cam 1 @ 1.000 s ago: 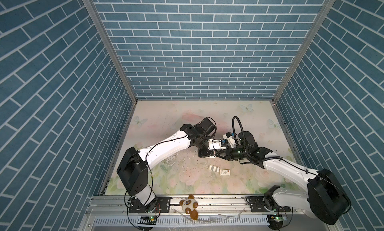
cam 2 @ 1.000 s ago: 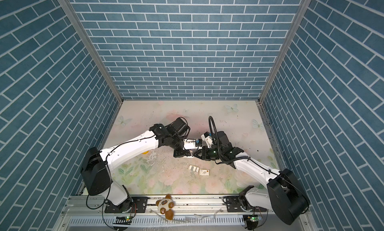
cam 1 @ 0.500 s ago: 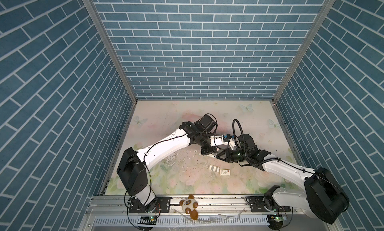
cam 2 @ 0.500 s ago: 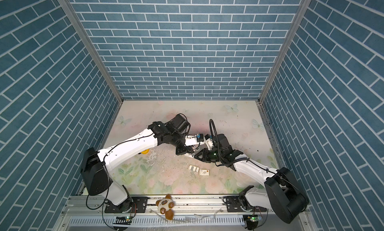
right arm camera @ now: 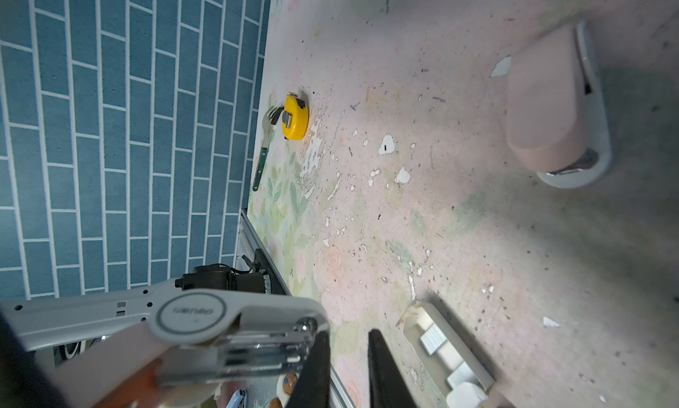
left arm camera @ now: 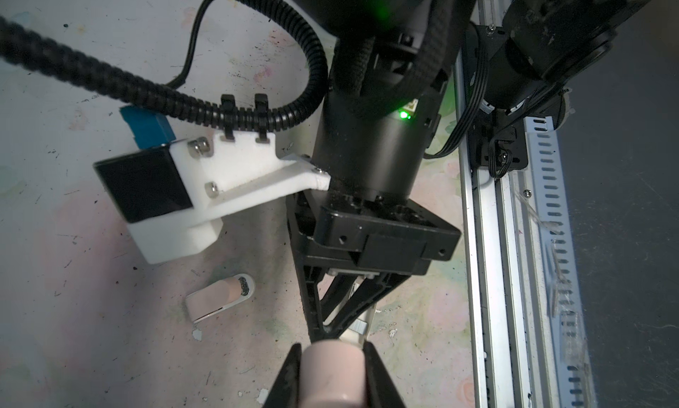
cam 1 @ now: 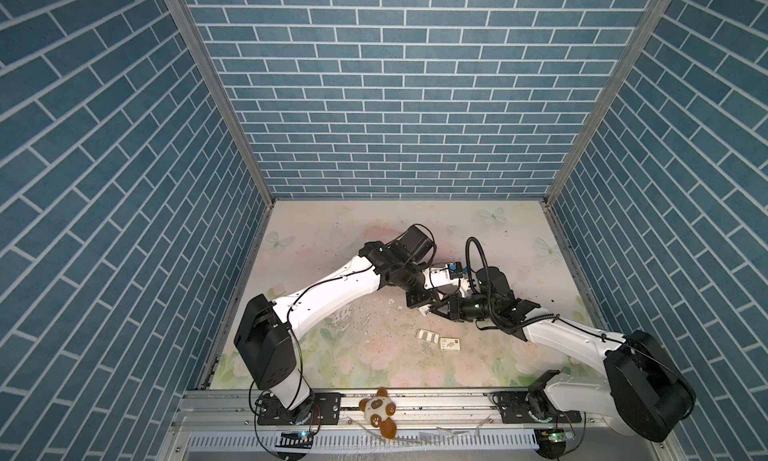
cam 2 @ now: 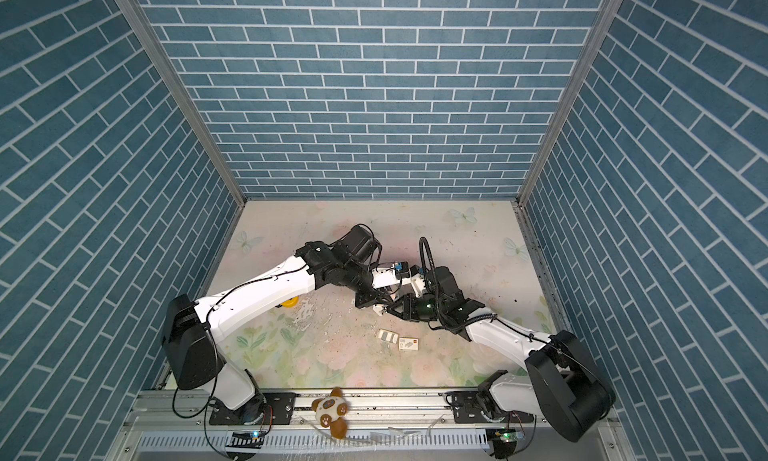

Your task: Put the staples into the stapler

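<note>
My left gripper (left arm camera: pixel 332 354) is shut on the pink body of the stapler (left arm camera: pixel 330 373), holding it off the table. In the right wrist view the stapler (right arm camera: pixel 191 318) hangs open, with its grey arm and metal magazine showing. My right gripper (right arm camera: pixel 347 336) stands narrowly open right beside the magazine's end, one finger (right arm camera: pixel 316 365) against it and nothing between the fingers. The staples (right arm camera: pixel 435 338) lie as silvery strips in their white tray (cam 1: pixel 429 335) on the table, next to the white sleeve (cam 1: pixel 450 344). In both top views the two grippers meet mid-table (cam 1: pixel 419 303) (cam 1: pixel 434 311).
A second pink stapler (right arm camera: pixel 551 104) lies shut on the table near the grippers. A yellow tape measure (right arm camera: pixel 295 117) and a fork (right arm camera: pixel 262 148) lie by the left wall. A plush toy (cam 1: pixel 380 409) sits on the front rail (cam 1: pixel 436 396). Paint flakes speckle the mat.
Both arms have shifted only slightly and the two grippers stay close together. The left gripper keeps its hold on the stapler.
</note>
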Controlling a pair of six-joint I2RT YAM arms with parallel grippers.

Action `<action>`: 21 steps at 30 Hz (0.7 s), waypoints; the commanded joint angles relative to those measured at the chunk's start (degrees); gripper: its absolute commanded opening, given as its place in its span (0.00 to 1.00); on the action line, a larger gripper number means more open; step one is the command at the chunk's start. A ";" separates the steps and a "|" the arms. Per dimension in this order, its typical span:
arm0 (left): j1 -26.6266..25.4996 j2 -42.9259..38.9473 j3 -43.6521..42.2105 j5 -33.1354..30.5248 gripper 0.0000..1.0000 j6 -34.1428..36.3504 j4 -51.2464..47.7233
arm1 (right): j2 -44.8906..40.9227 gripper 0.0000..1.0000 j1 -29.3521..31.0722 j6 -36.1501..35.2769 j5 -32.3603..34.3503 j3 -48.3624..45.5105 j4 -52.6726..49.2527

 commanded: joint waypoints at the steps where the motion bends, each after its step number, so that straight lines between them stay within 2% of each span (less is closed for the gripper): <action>1: -0.08 0.20 0.40 0.54 0.00 0.22 0.09 | 0.01 0.24 0.23 -0.30 1.05 0.23 -0.69; 7: 4.21 -1.97 -1.21 5.88 0.00 0.55 -1.09 | -10.34 0.37 -0.43 -7.15 5.62 -2.06 -10.98; 14: 10.98 -0.87 2.58 22.89 0.00 -0.31 -7.30 | -24.68 0.47 -0.92 -10.60 -0.90 -3.90 -8.52; 21: 11.93 2.09 6.65 33.02 0.00 -1.35 -10.81 | -22.25 0.51 -0.83 -9.87 -6.44 1.11 -4.84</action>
